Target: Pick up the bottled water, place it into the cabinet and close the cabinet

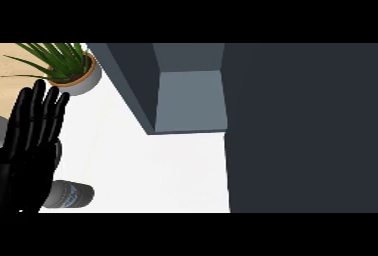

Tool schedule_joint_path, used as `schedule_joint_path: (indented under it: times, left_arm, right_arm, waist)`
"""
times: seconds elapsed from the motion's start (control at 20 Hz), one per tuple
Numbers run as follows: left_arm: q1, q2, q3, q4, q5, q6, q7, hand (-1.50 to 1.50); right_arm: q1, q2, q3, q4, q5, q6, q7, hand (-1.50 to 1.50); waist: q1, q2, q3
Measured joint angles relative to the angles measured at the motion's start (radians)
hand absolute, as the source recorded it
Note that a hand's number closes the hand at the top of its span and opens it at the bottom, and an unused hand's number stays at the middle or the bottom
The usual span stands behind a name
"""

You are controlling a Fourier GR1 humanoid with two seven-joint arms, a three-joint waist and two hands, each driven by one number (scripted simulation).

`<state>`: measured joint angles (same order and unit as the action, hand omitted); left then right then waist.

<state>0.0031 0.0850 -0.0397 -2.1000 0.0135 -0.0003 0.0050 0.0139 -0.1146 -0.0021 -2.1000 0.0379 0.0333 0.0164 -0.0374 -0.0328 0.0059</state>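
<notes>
Left hand (29, 145): at 9 o'clock edge, fingers straight and together, pointing up, holding nothing; resting.
Right hand: not visible.
Bottled water (68, 194): standing upright on the white counter (162, 170) at 7 o'clock, partly behind the left hand's palm.
Cabinet (188, 95): 12 o'clock, grey interior visible; dark door (303, 130) fills 3 o'clock side.
Potted plant (70, 67): 10 o'clock corner.

White counter (162, 170) — potted plant (70, 67), seemingly a bottle (70, 195) standing.
</notes>
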Motion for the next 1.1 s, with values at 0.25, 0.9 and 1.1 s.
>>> schedule_joint_path:
  times: [0.25,0.9,1.1]
  left_arm:
    - [0.118,0.066,0.021,-0.102,0.114,-0.140,-0.052,-1.50]
    - [0.559,0.101,0.089,-0.165,0.513,-0.309,0.107,-1.50]
    - [0.642,0.119,0.164,-0.178,0.591,-0.381,0.102,-1.50]
  right_arm:
    - [0.080,-0.001,0.002,-0.094,-0.009,0.018,-0.017,-1.50]
    - [0.263,0.081,0.057,-0.155,-0.338,0.064,0.178,-1.50]
    - [0.376,0.089,0.080,-0.188,-0.357,0.116,0.132,-1.50]
  waist:
    - [0.029,0.020,-0.005]
    - [0.049,0.029,-0.006]
    - [0.043,0.029,-0.006]
